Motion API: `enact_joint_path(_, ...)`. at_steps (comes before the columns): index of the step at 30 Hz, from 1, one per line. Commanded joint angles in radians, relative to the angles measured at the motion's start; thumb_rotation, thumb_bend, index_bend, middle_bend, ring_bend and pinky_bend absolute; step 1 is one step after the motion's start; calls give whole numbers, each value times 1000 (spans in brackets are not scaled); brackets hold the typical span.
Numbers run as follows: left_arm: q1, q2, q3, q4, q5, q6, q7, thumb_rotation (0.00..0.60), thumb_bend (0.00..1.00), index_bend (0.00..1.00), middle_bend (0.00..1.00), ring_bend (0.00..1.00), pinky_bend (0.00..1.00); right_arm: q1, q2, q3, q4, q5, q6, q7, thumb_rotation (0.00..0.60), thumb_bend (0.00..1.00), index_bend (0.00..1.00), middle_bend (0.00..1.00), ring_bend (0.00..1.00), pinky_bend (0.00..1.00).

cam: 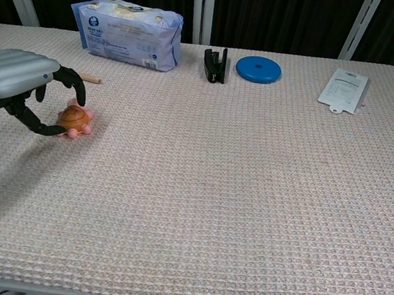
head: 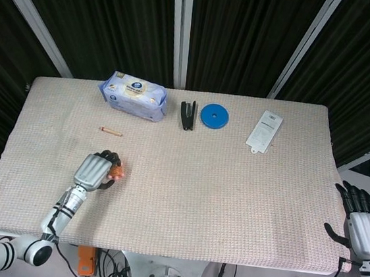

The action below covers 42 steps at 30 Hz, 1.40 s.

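Woven-mat bench point(head: 231, 203), wide bare stretch across middle and near edge. Left hand point(head: 94, 170) near left edge, fingers point(cam: 73, 81) spread and arched beside orange turtle toy point(cam: 74, 118), gripping nothing. Right hand point(head: 361, 226) off right edge, open.

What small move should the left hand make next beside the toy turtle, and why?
Probably draw the left hand back and up, away from the toy turtle. The turtle sits on the table by itself, and the fingers are spread around it rather than closed, so it looks released. Pulling straight back should avoid knocking it.
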Motion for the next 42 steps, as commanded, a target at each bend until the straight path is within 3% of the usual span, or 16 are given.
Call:
enact_joint_path(1,-4,-1,-3,12,-5,-9,5,600,228,362,273,218,474,-1,0,0,0,2,0,0,600,170,0,8,0,0)
enact_joint_path(13,-28,-50,-6,80,-23,-67,-16,600,230,401,391,327,542,-1,1,2,9,15,-10,8,600,170,0,8,0,0)
enact_joint_path(16,-30,-69,-13,104,-36,-74,-23,600,249,475,473,402,604,-1,1,3,13,19,-12,13,600,170,0,8,0,0)
enact_joint_path(23,-27,-122,-24,175,-23,-41,-53,600,362,777,785,694,906,-1,-1,2,21,21,-16,21,600,170,0,9,0,0)
enact_joint_path(30,-27,-132,-21,200,-17,-40,-49,600,367,824,853,763,977,-1,-1,2,22,20,-15,21,600,170,0,10,0,0)
enact_joint_path(37,-21,-127,-27,184,-13,-26,-61,600,354,816,850,754,977,-2,1,3,18,19,-12,18,600,170,0,10,0,0)
enact_joint_path(39,-19,-110,-20,160,-9,-29,-51,600,321,714,758,680,924,-2,2,3,16,18,-11,17,600,170,0,10,0,0)
enact_joint_path(42,-20,-66,-9,98,-3,-42,-31,600,244,489,521,515,788,-3,3,3,14,16,-9,16,600,171,0,10,0,0)
